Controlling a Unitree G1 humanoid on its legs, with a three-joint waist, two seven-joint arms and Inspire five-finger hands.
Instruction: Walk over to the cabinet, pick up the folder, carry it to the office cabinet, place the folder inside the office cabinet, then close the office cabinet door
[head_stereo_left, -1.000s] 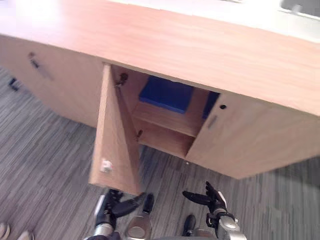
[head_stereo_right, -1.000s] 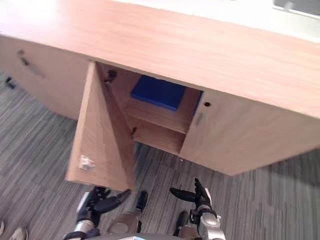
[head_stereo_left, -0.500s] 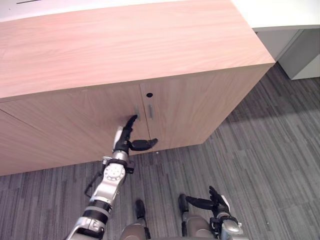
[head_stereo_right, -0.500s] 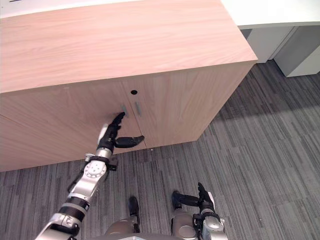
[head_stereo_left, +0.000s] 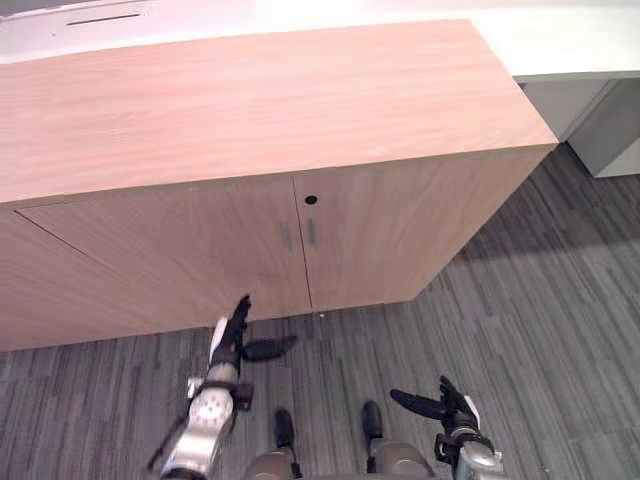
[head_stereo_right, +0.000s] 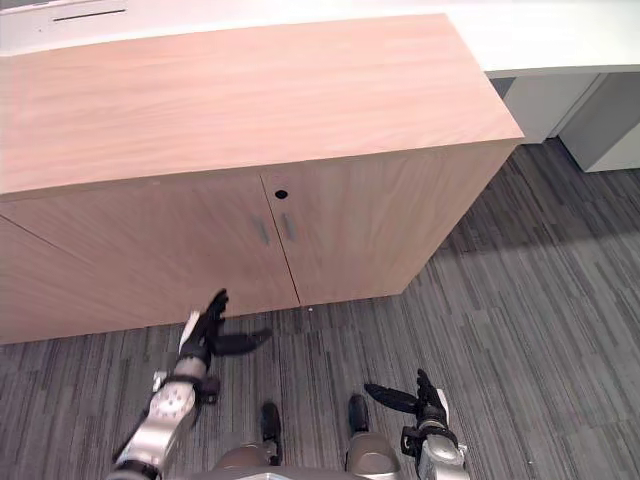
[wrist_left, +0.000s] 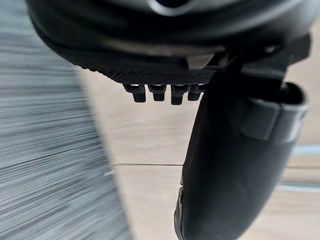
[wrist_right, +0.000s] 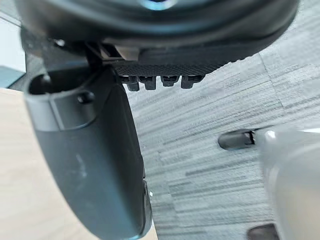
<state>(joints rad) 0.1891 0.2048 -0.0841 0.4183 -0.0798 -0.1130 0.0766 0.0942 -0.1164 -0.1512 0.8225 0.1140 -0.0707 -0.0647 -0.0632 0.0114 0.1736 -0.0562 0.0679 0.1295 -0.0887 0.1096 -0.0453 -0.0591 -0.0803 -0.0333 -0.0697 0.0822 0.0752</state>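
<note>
1 office cabinet (head_stereo_left: 250, 100) w/ 2 doors (head_stereo_left: 170, 255), 2 handles (head_stereo_left: 287, 236), 1 keyhole (head_stereo_left: 311, 200); 2 hands: left hand (head_stereo_left: 232, 340), right hand (head_stereo_left: 445, 405)

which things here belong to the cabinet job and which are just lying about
Job: light wooden office cabinet, its closed double doors, open left hand near the doors' foot, right hand.
Just there: grey striped carpet, white desk top behind.

The office cabinet (head_stereo_left: 250, 110) is being shown in pale wood-grain laminate, smooth and matt. Its slim door handles (head_stereo_left: 311, 232) are being read as dull metal. The floor (head_stereo_left: 540, 300) is being seen as grey striped carpet, rough and woven. The left hand (head_stereo_left: 230, 345) and right hand (head_stereo_left: 450, 408) are being shown in dark matt plastic.
</note>
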